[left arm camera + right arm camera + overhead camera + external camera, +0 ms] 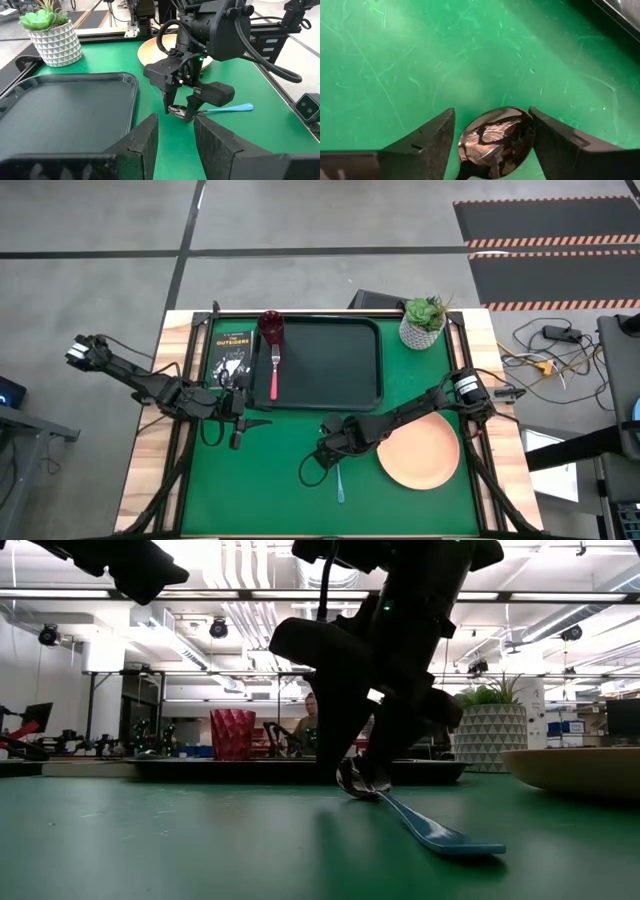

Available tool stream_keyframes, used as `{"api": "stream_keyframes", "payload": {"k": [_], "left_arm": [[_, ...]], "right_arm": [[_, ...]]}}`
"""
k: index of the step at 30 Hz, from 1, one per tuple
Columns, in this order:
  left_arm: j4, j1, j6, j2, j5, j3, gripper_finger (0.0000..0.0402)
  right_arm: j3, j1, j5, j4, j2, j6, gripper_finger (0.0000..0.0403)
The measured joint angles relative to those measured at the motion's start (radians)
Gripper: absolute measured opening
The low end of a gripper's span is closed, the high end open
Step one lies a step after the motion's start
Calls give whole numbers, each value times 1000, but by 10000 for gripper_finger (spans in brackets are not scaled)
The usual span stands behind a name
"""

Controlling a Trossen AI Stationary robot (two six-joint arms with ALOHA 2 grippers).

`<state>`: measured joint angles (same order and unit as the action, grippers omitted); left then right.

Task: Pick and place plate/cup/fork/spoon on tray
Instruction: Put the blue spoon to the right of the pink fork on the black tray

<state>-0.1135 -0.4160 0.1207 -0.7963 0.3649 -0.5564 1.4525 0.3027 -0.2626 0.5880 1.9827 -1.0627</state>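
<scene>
The spoon [340,480], with a silver bowl and a light blue handle [230,108], lies flat on the green mat, left of the peach plate [420,450]. My right gripper [492,135] is open and low over it. Its fingers stand on either side of the spoon's bowl [495,142]. The dark red cup [271,327] stands in the far left corner of the dark tray [340,370]. The pink-handled fork [274,375] lies on the tray's left side. My left gripper [238,432] hangs open by the tray's near left corner, holding nothing. My right gripper comes at the spoon's bowl [520,125] slanting down from the table's right, one finger on each side of it. The fingertips [545,135] are very close to the bowl's rim; whether they touch it I cannot tell. The spoon rests on the mat.
A black book [232,350] lies left of the tray. A white pot with a green plant [425,322] stands at the far right corner. Bare green mat lies near the front edge, left of the spoon.
</scene>
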Motion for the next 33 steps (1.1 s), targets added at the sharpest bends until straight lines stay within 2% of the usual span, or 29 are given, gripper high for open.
{"api": "stream_keyframes", "payload": {"k": [18, 33], "left_arm": [[0, 0, 3, 0, 0, 0, 107], [0, 0, 4, 0, -1, 0, 107]], "right_arm": [[0, 0, 0, -1, 0, -4, 131], [0, -2, 15, -2, -12, 0, 118]]}}
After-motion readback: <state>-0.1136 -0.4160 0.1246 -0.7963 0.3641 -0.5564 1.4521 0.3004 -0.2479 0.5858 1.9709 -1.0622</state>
